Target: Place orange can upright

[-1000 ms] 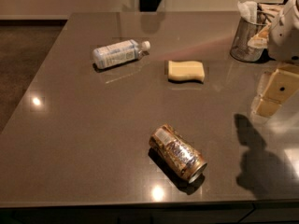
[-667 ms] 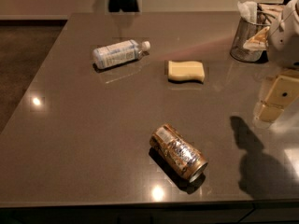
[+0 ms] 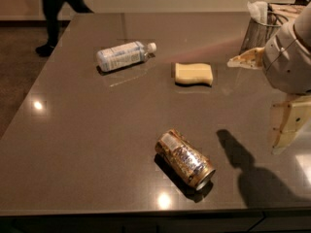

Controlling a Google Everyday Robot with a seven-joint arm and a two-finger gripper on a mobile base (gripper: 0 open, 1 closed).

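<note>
The orange can [image 3: 185, 158] lies on its side on the dark grey table [image 3: 87, 144], near the front edge, its silver top pointing front right. It has gold-brown patterned sides and a white label patch. My gripper [image 3: 253, 106] hangs above the table's right edge, to the right of the can and well apart from it. It is open and empty: one cream finger [image 3: 248, 58] points left and the other [image 3: 286, 123] points down. Its shadow falls on the table just right of the can.
A clear plastic bottle [image 3: 121, 56] with a white cap lies on its side at the back left. A yellow sponge [image 3: 193, 74] lies at the back centre. A wire basket [image 3: 265, 30] stands at the back right. A person's legs [image 3: 56, 8] are beyond the far left corner.
The person behind the table has walked left. My gripper has shifted a little at the right edge. The can, bottle and sponge have not moved.
</note>
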